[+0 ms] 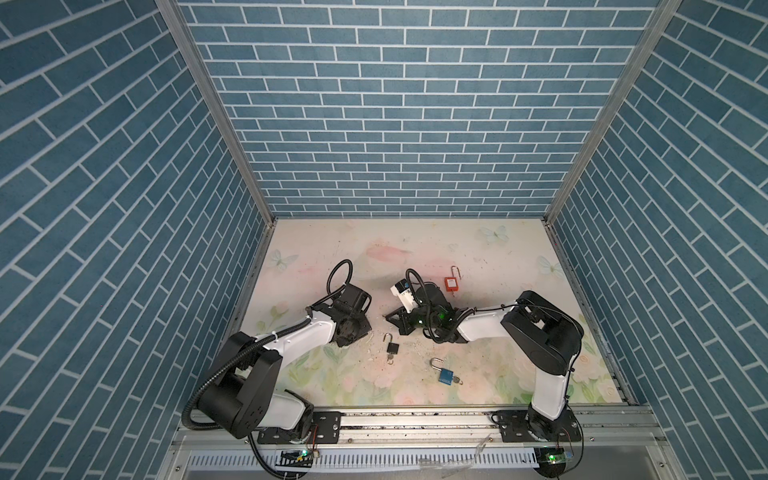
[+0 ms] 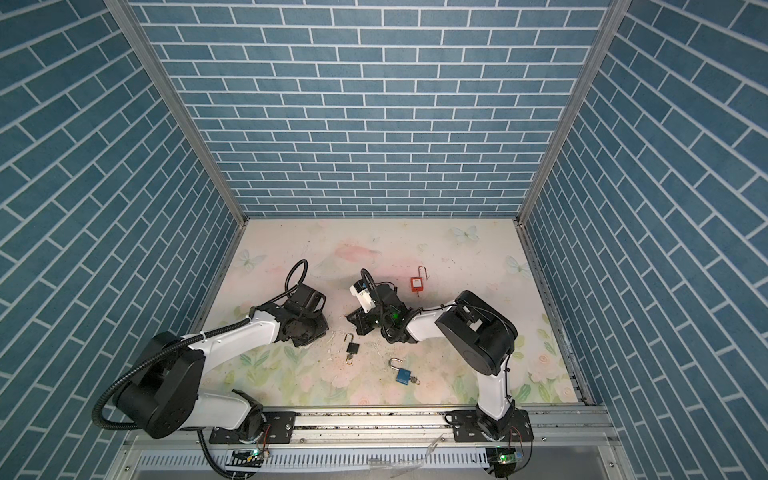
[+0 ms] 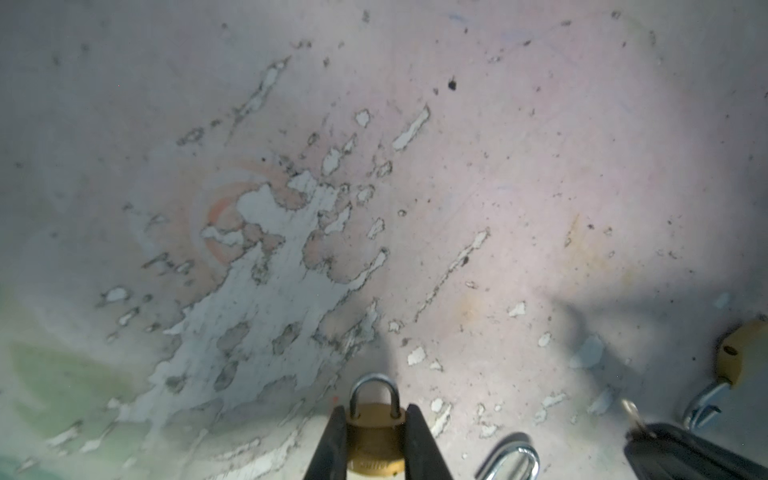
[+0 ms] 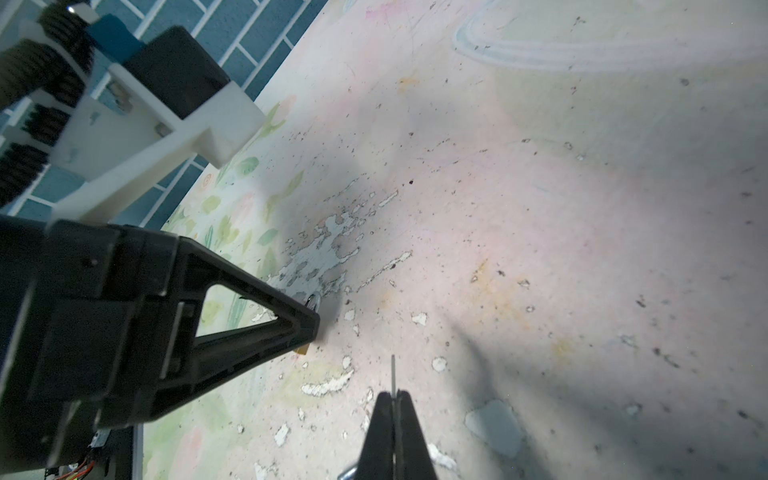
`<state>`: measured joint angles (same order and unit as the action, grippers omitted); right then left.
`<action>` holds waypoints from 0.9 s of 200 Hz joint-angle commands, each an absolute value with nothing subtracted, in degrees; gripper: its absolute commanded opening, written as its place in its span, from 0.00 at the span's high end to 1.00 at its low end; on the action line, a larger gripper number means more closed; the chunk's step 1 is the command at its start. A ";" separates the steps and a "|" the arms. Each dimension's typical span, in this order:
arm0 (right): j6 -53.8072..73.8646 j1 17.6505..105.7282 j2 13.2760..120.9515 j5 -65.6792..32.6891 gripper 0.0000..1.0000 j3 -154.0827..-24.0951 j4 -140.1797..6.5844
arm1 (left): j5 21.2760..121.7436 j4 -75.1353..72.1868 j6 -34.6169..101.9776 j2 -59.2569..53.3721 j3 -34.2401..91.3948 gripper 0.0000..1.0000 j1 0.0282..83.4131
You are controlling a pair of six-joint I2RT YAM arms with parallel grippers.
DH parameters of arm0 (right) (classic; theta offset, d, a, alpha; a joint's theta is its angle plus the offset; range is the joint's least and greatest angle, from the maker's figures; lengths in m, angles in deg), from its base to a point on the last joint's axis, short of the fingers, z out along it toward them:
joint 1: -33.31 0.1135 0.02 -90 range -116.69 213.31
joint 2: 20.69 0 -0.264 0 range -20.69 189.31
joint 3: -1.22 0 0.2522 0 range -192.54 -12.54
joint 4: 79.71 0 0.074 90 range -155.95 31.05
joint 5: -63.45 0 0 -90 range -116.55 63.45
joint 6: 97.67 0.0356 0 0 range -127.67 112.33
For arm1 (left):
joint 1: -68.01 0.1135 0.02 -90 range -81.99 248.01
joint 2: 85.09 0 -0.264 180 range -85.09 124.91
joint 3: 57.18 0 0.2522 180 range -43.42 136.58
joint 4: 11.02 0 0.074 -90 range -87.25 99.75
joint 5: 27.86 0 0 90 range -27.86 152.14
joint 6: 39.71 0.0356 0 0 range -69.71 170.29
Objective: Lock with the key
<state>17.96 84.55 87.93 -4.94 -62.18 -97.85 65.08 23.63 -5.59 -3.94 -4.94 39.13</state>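
Note:
My left gripper (image 3: 375,409) is shut on a small brass padlock (image 3: 375,436), whose silver shackle (image 3: 374,392) sticks out past the fingertips. My right gripper (image 4: 395,395) is shut on the key (image 4: 393,372), whose thin blade shows edge-on beyond the tips. In the right wrist view the left gripper's fingers (image 4: 291,324) lie to one side of the key, with a gap between them. In both top views the two grippers (image 1: 365,330) (image 1: 392,320) face each other low over the middle of the table.
A black padlock (image 1: 392,348) with open shackle and key lies just in front of the grippers. Nearer the front lies a blue padlock (image 1: 445,376), and a red one (image 1: 451,284) behind the right arm. Another brass padlock (image 3: 744,353) shows in the left wrist view. The table (image 1: 415,249) is worn.

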 commanded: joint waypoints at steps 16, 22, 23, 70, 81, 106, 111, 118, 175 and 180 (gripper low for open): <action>16.71 84.37 87.07 -5.26 1.00 -62.28 -97.67 | 62.16 22.28 -4.95 -2.69 -3.12 1.00 38.91; 16.68 84.36 87.11 -5.32 1.00 -62.27 -97.67 | 62.25 22.02 -4.39 -2.64 -3.17 1.00 38.87; 16.72 84.32 87.09 -5.30 1.00 -62.23 -97.67 | 62.24 22.01 -4.30 -2.60 -3.17 1.00 38.89; 17.10 84.36 87.48 -5.19 1.00 -62.46 -97.76 | 65.34 21.75 -0.73 0.56 -1.53 0.84 38.91; 17.15 84.36 87.42 -5.17 1.00 -62.55 -97.68 | 65.64 21.71 -0.70 1.02 -1.49 0.83 38.94; 17.12 84.34 87.31 -5.14 1.00 -62.46 -97.59 | 65.19 20.62 -0.99 0.49 -2.40 0.75 39.29; 17.16 84.34 87.32 -5.17 1.00 -62.41 -97.53 | 65.07 20.53 -1.11 0.16 -2.58 0.73 39.42; 17.29 84.36 87.20 -5.19 1.00 -62.37 -97.46 | 65.13 20.10 -1.13 -0.45 -2.88 0.71 39.59; 17.68 84.36 87.17 -4.86 1.00 -63.05 -96.97 | 65.08 17.72 -0.83 -6.55 -5.67 0.59 41.68; 17.68 84.33 87.17 -4.84 1.00 -63.20 -96.80 | 64.64 17.88 -0.50 -7.22 -5.55 0.59 41.74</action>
